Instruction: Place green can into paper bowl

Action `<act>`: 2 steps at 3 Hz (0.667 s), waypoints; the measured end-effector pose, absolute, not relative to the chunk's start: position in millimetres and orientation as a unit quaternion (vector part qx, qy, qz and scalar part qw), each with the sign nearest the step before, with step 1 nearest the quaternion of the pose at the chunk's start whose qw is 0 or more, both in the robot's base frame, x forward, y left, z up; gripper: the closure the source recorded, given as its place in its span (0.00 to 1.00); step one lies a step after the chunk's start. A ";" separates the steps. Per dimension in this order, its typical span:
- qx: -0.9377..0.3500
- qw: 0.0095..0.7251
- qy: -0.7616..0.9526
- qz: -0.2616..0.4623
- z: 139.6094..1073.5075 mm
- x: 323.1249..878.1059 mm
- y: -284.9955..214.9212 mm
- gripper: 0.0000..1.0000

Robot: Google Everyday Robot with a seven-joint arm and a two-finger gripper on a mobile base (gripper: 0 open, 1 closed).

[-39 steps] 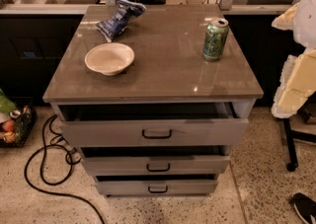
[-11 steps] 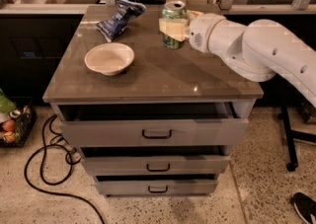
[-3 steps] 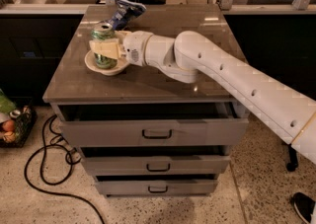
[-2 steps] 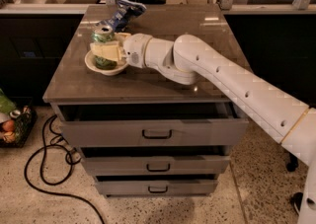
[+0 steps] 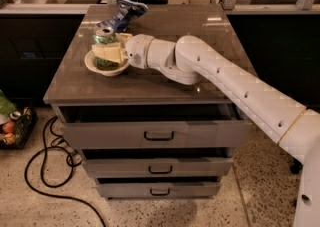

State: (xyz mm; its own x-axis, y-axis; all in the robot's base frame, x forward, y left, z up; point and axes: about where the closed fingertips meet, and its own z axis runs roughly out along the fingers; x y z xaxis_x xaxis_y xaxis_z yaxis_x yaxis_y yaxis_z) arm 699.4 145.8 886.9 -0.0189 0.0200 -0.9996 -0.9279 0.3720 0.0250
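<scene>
The green can (image 5: 104, 36) stands upright inside the paper bowl (image 5: 102, 67) on the left part of the cabinet top. Its silver top shows above the fingers and its green base shows in the bowl. My gripper (image 5: 111, 51) reaches in from the right and its pale fingers (image 5: 114, 53) are opening around the can's middle. The white arm stretches from the lower right across the cabinet top.
A blue-and-white snack bag (image 5: 124, 14) lies behind the bowl at the back left. The grey cabinet top (image 5: 200, 26) sits over three drawers; the top drawer (image 5: 158, 131) is slightly open. A black cable (image 5: 47, 171) lies on the floor at left.
The arm has lowered the can a little, so it now sits in the bowl. Earlier it carried the can from the right side of the cabinet over to the bowl.
</scene>
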 end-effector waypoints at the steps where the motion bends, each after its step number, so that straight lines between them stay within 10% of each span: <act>1: -0.388 0.584 0.586 0.407 887.3 698.5 148.3 0.57; 2: -0.389 0.583 0.585 0.408 887.7 697.5 150.9 0.35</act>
State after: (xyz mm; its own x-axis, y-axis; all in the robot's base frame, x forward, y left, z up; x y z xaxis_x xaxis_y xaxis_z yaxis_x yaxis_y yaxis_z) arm 697.5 150.9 887.7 -0.0182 0.0206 -0.9996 -0.9309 0.3644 0.0245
